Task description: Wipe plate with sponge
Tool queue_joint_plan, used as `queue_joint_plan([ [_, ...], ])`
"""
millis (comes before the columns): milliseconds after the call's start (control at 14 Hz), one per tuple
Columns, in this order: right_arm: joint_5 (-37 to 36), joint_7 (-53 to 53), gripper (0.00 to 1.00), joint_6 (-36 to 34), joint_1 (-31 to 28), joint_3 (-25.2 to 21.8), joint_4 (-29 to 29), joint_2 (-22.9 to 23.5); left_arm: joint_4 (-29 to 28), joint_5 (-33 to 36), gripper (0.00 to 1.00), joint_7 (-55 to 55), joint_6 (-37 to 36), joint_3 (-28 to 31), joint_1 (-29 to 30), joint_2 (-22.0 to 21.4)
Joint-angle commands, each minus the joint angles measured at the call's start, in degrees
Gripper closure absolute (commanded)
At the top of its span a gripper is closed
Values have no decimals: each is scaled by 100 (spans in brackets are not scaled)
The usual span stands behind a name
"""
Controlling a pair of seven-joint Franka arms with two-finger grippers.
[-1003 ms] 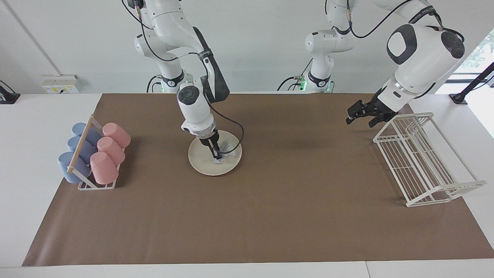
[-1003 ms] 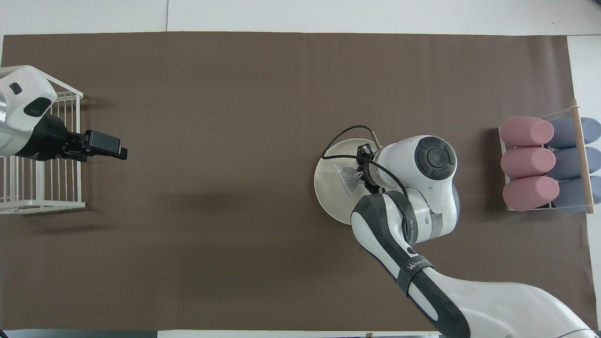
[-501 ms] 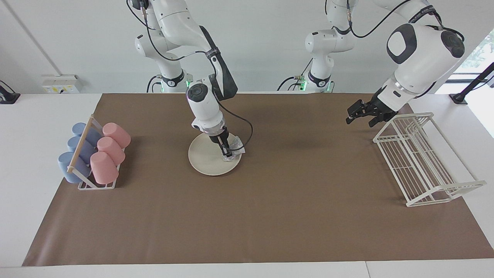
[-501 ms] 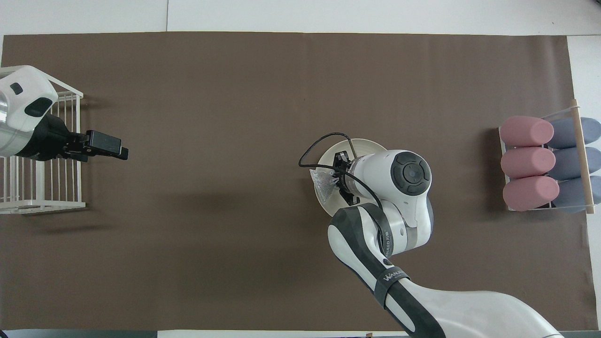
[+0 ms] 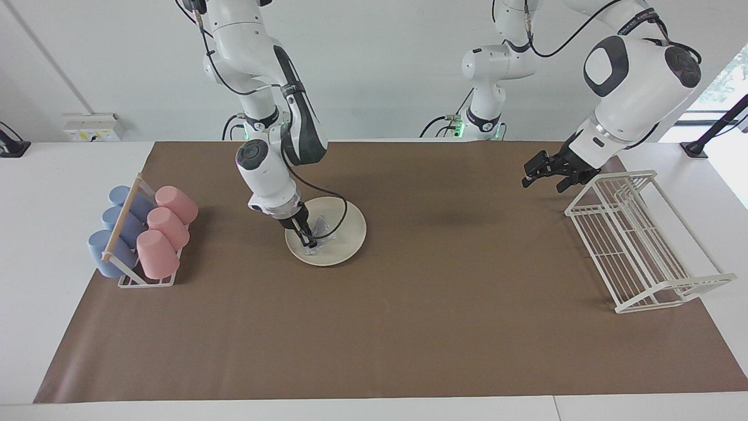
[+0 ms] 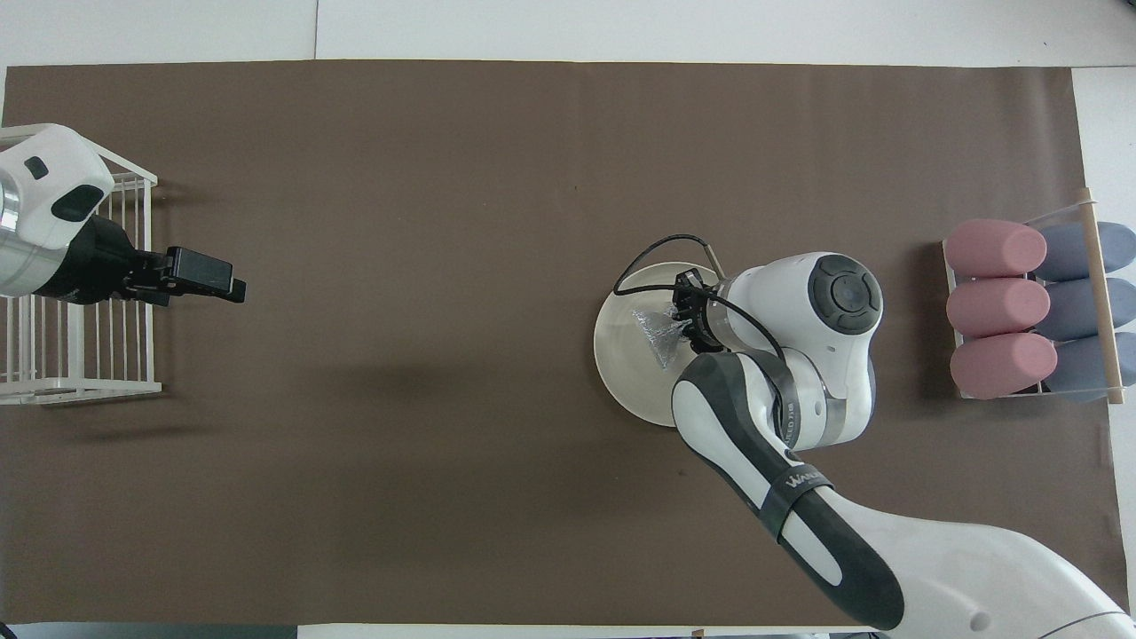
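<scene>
The cream-white plate (image 5: 346, 234) (image 6: 626, 355) lies on the brown mat toward the right arm's end of the table. My right gripper (image 5: 308, 242) (image 6: 685, 321) points down onto it, shut on the silvery-grey sponge (image 5: 320, 224) (image 6: 658, 334). The sponge rests on the plate's surface, on the half toward the cup rack. My left gripper (image 5: 542, 178) (image 6: 232, 288) waits in the air beside the white wire dish rack (image 5: 637, 251) (image 6: 71, 355), open with nothing in it.
A cup rack (image 5: 125, 275) (image 6: 1100, 293) with pink cups (image 5: 163, 234) (image 6: 998, 306) and blue cups (image 5: 114, 225) (image 6: 1078, 306) stands at the right arm's end. The right arm's cable loops over the plate. Bare brown mat lies between the plate and the dish rack.
The right gripper dragged the sponge across the plate toward the left arm's end, then swept it back toward the cup rack side. The left arm stayed still.
</scene>
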Motion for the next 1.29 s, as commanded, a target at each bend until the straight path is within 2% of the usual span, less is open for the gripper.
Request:
queue_joint_plan([
  [0,26,-121,100,15,20,22,-137,158,-40,123,0,-99,-40,12,-28,-92],
  [430,52,1547,100,348,802,31,-128,202,-40,123,0,-99,-23,4,-28,-92],
  [716,87,1839,100,314,821,31,12,211,-40,123,0,-99,-14,12,-20,-92],
  [1074,70,3034,100,-967,997,14,1311,228,-49,123,0,-55,-40,4,6,-101],
  [1218,17,3227,100,-1564,979,-22,1838,202,-162,-313,0,-63,-49,12,51,-153],
])
